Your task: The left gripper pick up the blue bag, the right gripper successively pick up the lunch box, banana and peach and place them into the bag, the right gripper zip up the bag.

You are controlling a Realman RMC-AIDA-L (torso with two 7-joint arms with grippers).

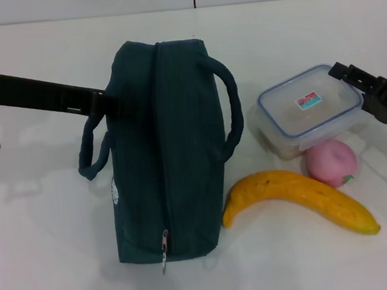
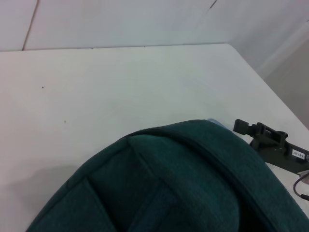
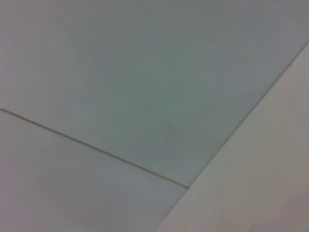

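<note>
Your blue bag stands zipped mid-counter, its far left side met by the left end effector, grip hidden, while lunch box, peach and banana lie right, right end effector just beside the box, opening unclear.

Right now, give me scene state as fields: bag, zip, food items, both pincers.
bag: blue bag lying on the table, handles out to both sides
zip: closed, pull at the near end
lunch box: right of the bag, lid on
peach: just in front of the lunch box
banana: on the table, near the bag's right side
left pincer: at the bag's far left side, fingertips hidden
right pincer: by the lunch box's right edge
</note>
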